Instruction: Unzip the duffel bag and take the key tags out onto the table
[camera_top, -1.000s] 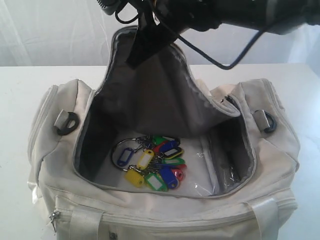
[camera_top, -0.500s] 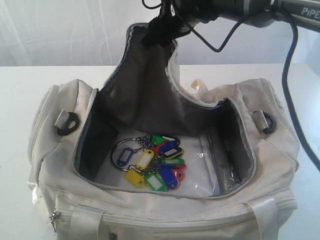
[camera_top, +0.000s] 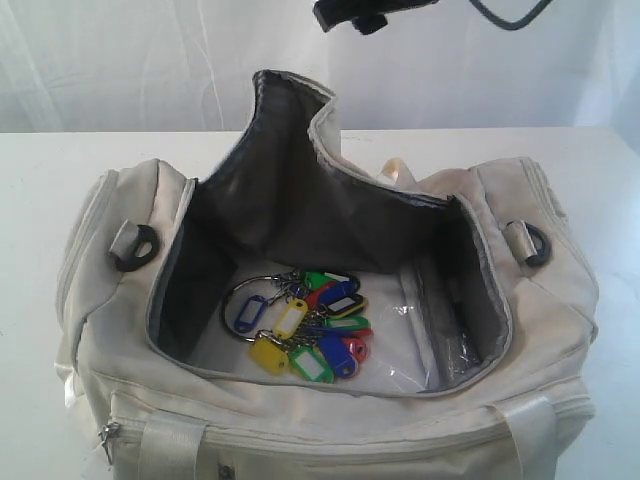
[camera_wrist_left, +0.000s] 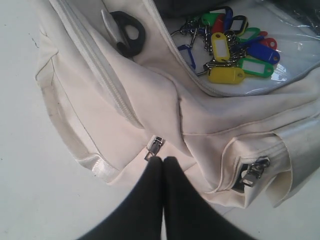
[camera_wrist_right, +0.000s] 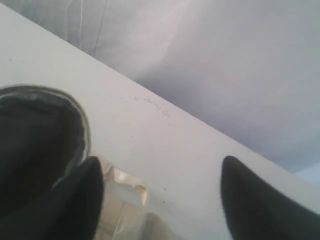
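Duffel bag (camera_top: 300, 420) is unzipped, main opening gaping w/ the grey-lined flap (camera_top: 290, 170) standing upright at the back. Key tags (camera_top: 305, 330) lie in a bunch on the bag floor, not yet on the table (camera_top: 40, 180). So unzip looks done, and the take-out step is in hand. Right gripper (camera_wrist_right: 162, 170) hangs above the bag, fingers spread wide, nothing btwn them. Left gripper (camera_wrist_left: 163, 161) is pinched tight, tips held in the air clear of the bag. Next, I'd say: right arm comes down to the flap's right side and works it further open.
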